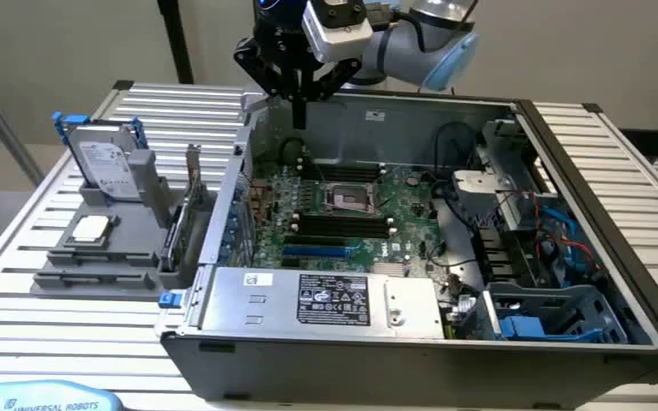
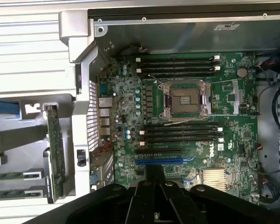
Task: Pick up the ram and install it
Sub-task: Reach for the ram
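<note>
While the hand is hovering over the rear corner of the open case with its fingers pressed together and pinching nothing, the ram is lying well apart from it in the grey holder on the counter, outside the case wall. The risks are gathering there: 2 green sticks are lying side by side, the second stick just beside the first, and 1 larger expansion card is standing close by, so a wrong pick or a clipped wall is looking possible. Inside, 2 banks of black memory slots are flanking 1 processor socket — and 1 blue slot is inviting a mis-seat.
</note>
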